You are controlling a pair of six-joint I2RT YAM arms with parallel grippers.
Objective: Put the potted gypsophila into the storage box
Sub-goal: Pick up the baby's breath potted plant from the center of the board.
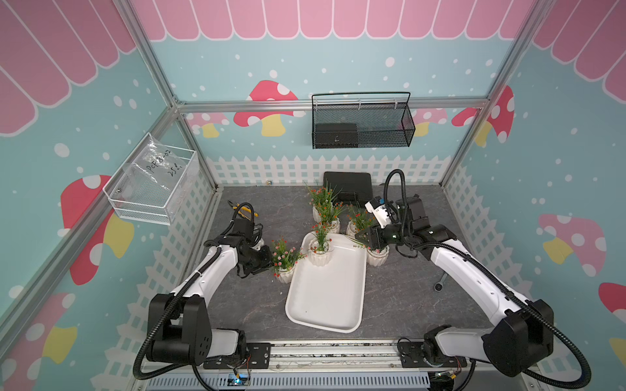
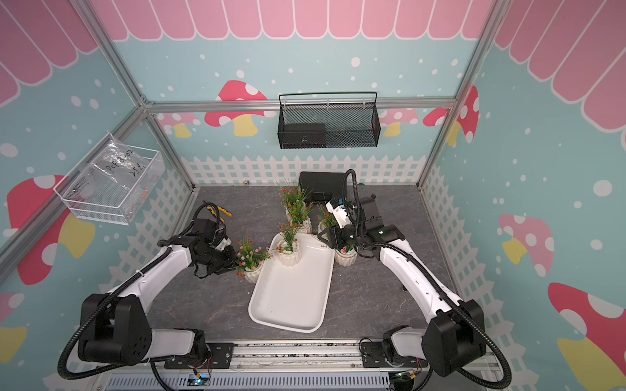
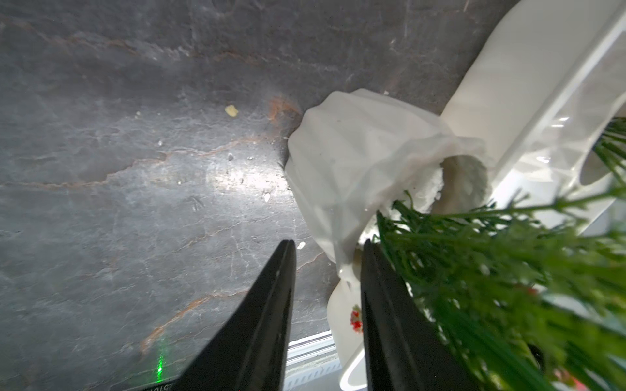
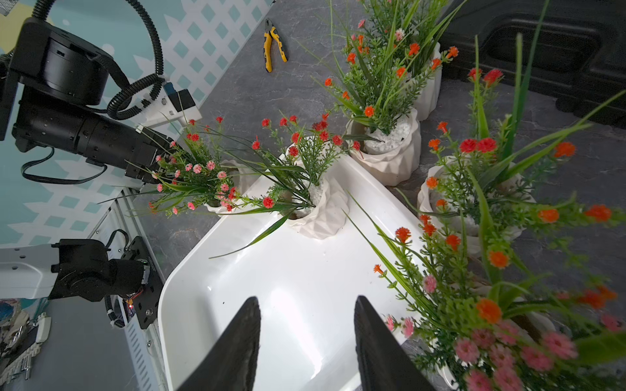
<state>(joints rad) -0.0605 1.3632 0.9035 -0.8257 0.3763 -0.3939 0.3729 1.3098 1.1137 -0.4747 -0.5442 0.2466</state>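
- Tabletop of dark grey, veined stone look (image 1: 406,298) lies under both arms.
- Storage box, a large shallow white plastic tray with rounded corners (image 1: 325,304), sits slanted at mid-table, and most of its floor is bare.
- Black hard plastic case (image 1: 345,189) lies at the back of the table, behind the plants.
- Left gripper (image 3: 327,243), black-fingered, has its jaws apart astride the rim of a pink-flowered gypsophila in a white ribbed pot (image 1: 284,275). One finger is among the sprigs; the other is outside, with a strip of table showing between it and the pot wall. This pot stands on the table just beside the box's left long edge, outside it.
- Right gripper (image 4: 306,299) hangs above the box's far right corner, jaws apart with nothing between them.
- Red-flowered gypsophila in a white ribbed pot (image 1: 320,257) stands upright inside the box, at its far end.
- Fifth pot (image 1: 377,258) stands on the table just beside the box's right edge, under the right wrist.
- Three orange-red-flowered pots (image 1: 333,226) cluster behind the box.
- Yellow-and-black pliers (image 4: 272,45) lie near the table's back left.
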